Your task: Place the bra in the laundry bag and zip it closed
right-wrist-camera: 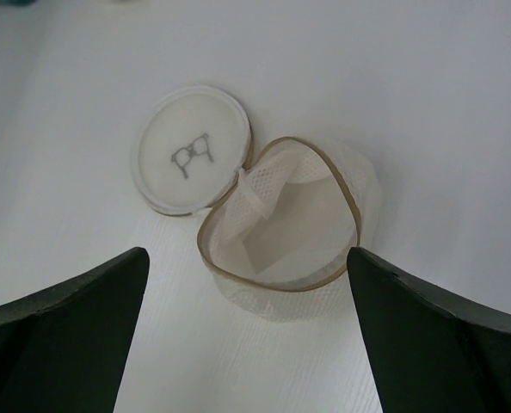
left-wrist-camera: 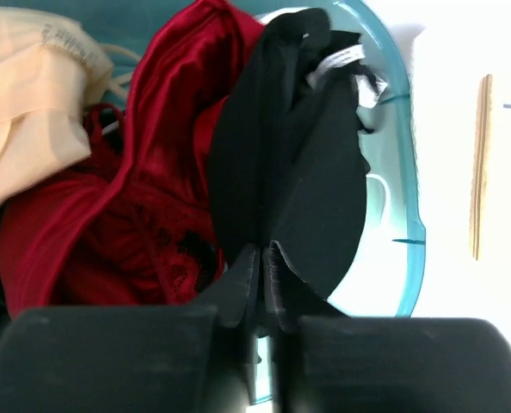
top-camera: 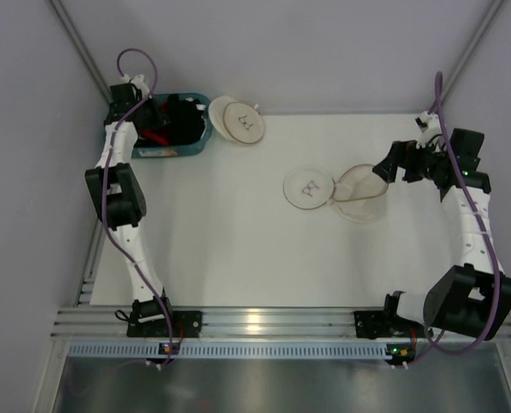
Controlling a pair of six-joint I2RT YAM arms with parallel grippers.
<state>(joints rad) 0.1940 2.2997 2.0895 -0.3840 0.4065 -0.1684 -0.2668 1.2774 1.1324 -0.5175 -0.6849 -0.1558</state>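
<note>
My left claw (left-wrist-camera: 261, 255), fingers pinched together on the black bra (left-wrist-camera: 290, 163), which lies against the red garment (left-wrist-camera: 144, 198) inside the teal bin (left-wrist-camera: 408, 172). My right claw (right-wrist-camera: 247, 256), fingers wide apart, hovers over the open laundry bag (right-wrist-camera: 281, 228) at mid-table (right-wrist-camera: 427, 103).

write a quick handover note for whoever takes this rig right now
Left gripper: fingers shut on the bra, in the teal bin beside the red garment.
Right gripper: open, near the laundry bag, holding nothing.
Laundry bag: unzipped on the table, lid laid flat beside it, empty.
Done: bag open, bra gripped. Left: carry bra over, tuck it in, zip shut.
</note>
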